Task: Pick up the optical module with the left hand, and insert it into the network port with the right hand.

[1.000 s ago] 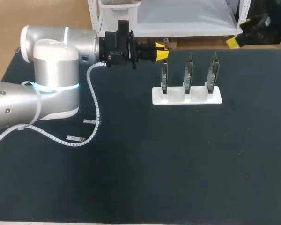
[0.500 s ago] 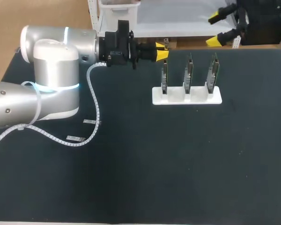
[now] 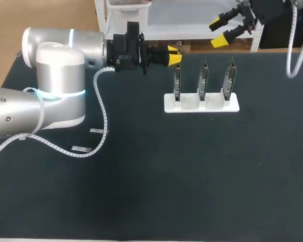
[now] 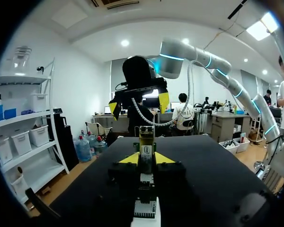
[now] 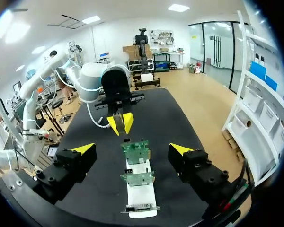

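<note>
While the left gripper (image 3: 174, 54) stands almost closed, its two yellow tips clamp the slim green-and-silver optical module (image 4: 146, 150) between them.

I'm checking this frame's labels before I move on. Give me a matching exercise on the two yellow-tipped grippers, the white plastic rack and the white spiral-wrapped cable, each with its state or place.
Things
1. left gripper
2. right gripper
3. white plastic rack
4. white spiral-wrapped cable

States or places
A. holds three upright green circuit boards
B. open, up near the far edge of the black table
C. lies in a curve on the table beside the left arm
D. shut on the small metal optical module

Pairs: 1-D, 2-B, 3-A, 4-C
</note>
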Available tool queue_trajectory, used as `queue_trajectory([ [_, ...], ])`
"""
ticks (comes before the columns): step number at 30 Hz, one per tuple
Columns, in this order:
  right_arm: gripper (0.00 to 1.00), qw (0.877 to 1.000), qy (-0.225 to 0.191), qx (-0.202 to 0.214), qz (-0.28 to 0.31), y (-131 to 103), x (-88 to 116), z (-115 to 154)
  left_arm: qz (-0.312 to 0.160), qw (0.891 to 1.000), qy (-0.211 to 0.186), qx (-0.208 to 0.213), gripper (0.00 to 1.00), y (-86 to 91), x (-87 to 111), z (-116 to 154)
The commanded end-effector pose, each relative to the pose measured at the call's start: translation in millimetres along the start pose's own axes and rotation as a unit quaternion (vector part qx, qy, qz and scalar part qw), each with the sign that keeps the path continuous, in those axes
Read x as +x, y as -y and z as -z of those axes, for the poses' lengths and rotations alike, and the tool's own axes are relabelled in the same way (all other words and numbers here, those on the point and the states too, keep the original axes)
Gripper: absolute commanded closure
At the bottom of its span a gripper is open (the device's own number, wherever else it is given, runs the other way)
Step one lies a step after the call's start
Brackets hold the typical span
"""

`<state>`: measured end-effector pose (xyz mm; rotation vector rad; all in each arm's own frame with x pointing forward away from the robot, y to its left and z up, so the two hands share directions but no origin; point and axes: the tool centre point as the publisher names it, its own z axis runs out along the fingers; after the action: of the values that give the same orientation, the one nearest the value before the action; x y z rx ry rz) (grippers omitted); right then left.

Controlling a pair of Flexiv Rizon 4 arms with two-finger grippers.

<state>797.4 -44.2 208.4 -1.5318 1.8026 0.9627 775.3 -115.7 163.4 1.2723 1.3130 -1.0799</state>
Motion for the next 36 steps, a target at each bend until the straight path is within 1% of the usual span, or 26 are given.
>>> queue_trajectory([
  [1, 0.00, 1.000, -0.004, 0.023, 0.002, -10.7, -4.3, -5.3, -0.001, 1.000, 0.001, -0.003, 1.00, 1.1, 0.2, -0.5],
  [4, 0.00, 0.999, -0.009, 0.041, 0.012, -16.9, -6.9, -9.6, -0.001, 1.000, 0.001, -0.003, 1.00, 1.1, 0.2, -0.5],
  [5, 0.00, 0.998, -0.013, 0.055, 0.014, -19.5, -7.2, -11.3, -0.001, 1.000, 0.001, -0.003, 1.00, 1.1, 0.2, -0.5],
  [6, 0.00, 0.998, -0.013, 0.058, 0.014, -20.7, -7.1, -12.4, -0.001, 1.000, 0.001, -0.003, 1.00, 1.1, 0.2, -0.5],
  [8, 0.00, 0.997, -0.016, 0.080, 0.015, -23.9, -6.6, -15.2, -0.001, 1.000, 0.001, -0.003, 1.00, 1.1, 0.2, -0.5],
  [11, 0.00, 0.996, -0.013, 0.083, 0.017, -27.2, -6.9, -20.2, -0.001, 1.000, 0.001, -0.003, 1.00, 1.1, 0.2, -0.5],
  [14, 0.00, 0.997, -0.008, 0.068, 0.020, -27.5, -9.4, -24.4, -0.001, 1.000, 0.001, -0.003, 1.00, 1.1, 0.2, -0.5],
  [18, 0.00, 0.999, 0.015, 0.036, 0.019, -24.8, -14.0, -28.4, -0.001, 1.000, 0.001, -0.003, 1.00, 1.1, 0.2, -0.5],
  [25, 0.00, 0.999, 0.016, 0.022, 0.029, -23.2, -20.3, -33.7, -0.001, 1.000, 0.001, -0.003, 1.00, 1.1, 0.2, -0.5],
  [36, 0.00, 0.999, 0.015, -0.002, 0.034, -23.4, -24.4, -51.9, -0.001, 1.000, 0.001, -0.003, 1.00, 1.1, 0.2, -0.5],
])
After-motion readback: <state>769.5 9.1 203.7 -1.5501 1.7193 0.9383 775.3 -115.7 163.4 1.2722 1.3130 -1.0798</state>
